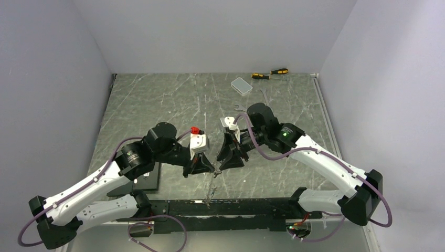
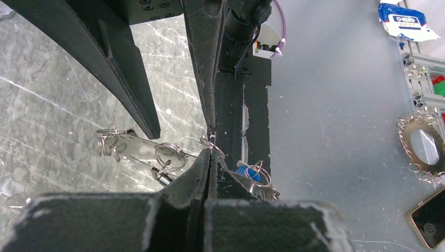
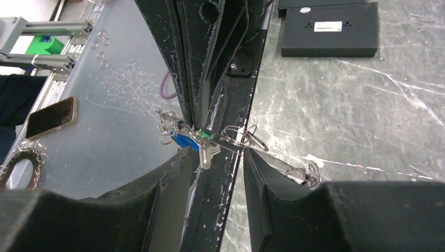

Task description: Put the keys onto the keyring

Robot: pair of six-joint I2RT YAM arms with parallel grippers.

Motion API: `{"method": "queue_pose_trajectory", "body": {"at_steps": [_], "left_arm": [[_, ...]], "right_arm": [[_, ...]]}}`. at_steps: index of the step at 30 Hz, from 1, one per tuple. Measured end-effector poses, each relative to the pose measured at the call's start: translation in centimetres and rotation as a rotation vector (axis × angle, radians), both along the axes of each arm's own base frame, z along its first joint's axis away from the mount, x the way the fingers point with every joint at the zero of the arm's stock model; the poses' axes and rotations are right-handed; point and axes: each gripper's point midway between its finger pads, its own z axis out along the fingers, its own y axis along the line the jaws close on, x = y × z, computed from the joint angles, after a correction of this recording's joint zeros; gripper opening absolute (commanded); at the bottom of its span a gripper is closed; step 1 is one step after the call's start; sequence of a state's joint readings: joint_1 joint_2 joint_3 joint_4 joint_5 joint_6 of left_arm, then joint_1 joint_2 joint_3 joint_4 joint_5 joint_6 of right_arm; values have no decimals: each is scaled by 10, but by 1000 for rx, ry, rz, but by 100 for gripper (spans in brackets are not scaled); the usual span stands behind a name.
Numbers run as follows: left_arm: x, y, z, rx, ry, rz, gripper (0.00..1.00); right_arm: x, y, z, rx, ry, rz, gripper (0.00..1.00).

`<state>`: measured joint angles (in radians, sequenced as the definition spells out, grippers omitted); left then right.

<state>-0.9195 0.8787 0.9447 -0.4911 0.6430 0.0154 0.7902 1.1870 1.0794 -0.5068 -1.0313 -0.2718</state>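
Note:
My left gripper (image 2: 210,151) is shut, its tip pinching a thin silver wire that I take for the keyring (image 2: 190,153). From that wire hang the keys: a flat silver one (image 2: 134,146), a blue-headed one (image 2: 243,171) and small split rings. The right wrist view shows the blue head (image 3: 183,141), a green head (image 3: 204,137) and a silver key (image 3: 205,155) just off my right gripper (image 3: 218,152), which is open around the wire. Seen from above, both grippers meet tip to tip (image 1: 215,168), with the keys (image 1: 212,189) dangling below.
Two screwdrivers (image 1: 270,74), a clear plastic box (image 1: 241,85) and wrenches (image 1: 265,97) lie at the back. A black box (image 3: 328,29) sits under the left arm. Beyond the near edge are a phone (image 2: 427,220) and a ring chain (image 2: 420,147).

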Motion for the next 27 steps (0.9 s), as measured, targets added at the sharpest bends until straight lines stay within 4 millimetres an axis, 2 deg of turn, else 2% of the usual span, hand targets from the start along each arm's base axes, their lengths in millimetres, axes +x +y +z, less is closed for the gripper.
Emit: {"method": "queue_pose_trajectory", "body": {"at_steps": [13, 20, 27], "left_arm": [[-1, 1, 1, -5, -3, 0, 0], [-1, 1, 1, -5, -3, -1, 0], [0, 1, 1, -5, -3, 0, 0]], "right_arm": [[-11, 3, -1, -2, 10, 37, 40], [-16, 6, -4, -12, 22, 57, 33], [-18, 7, -4, -13, 25, 61, 19]]}}
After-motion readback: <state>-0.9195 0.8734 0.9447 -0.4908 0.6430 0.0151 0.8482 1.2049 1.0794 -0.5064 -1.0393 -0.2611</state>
